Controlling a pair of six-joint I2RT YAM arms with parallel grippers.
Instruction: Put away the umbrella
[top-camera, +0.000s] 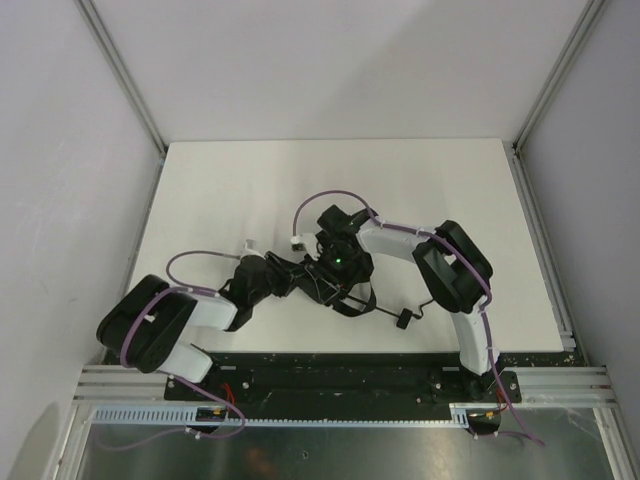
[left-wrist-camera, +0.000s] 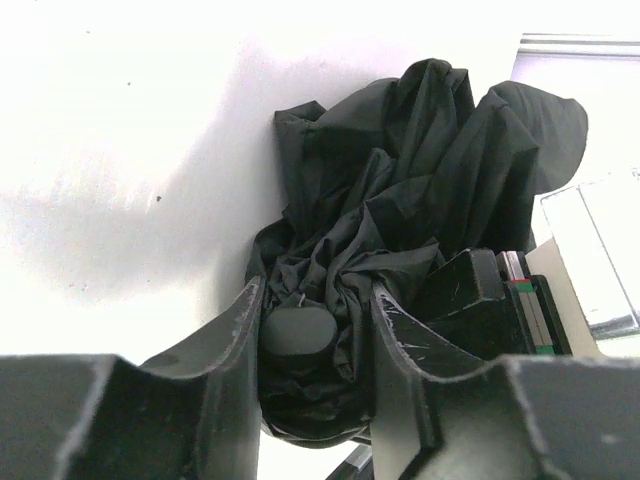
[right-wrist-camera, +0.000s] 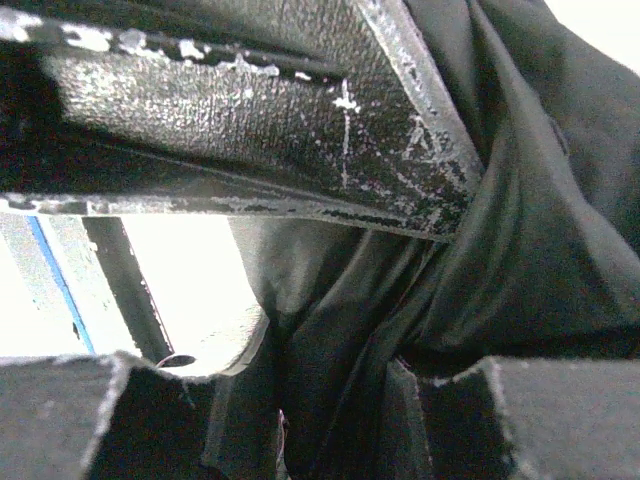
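The black umbrella (top-camera: 352, 298) lies collapsed and bunched near the table's middle front, between both arms. In the left wrist view its crumpled fabric (left-wrist-camera: 400, 180) fills the centre, and my left gripper (left-wrist-camera: 315, 300) is shut on its end, where a round black cap (left-wrist-camera: 298, 330) shows between the fingers. In the right wrist view, folds of the umbrella (right-wrist-camera: 520, 230) run between the fingers of my right gripper (right-wrist-camera: 325, 360), which is shut on the fabric. From above, the left gripper (top-camera: 298, 276) and right gripper (top-camera: 335, 266) meet at the bundle. Its thin shaft, ending in a small black handle (top-camera: 403, 320), points right.
The white table (top-camera: 250, 180) is bounded by grey walls and metal rails. The black base rail (top-camera: 330, 372) runs along the near edge. A finger of the left gripper (right-wrist-camera: 250, 110) crosses the top of the right wrist view.
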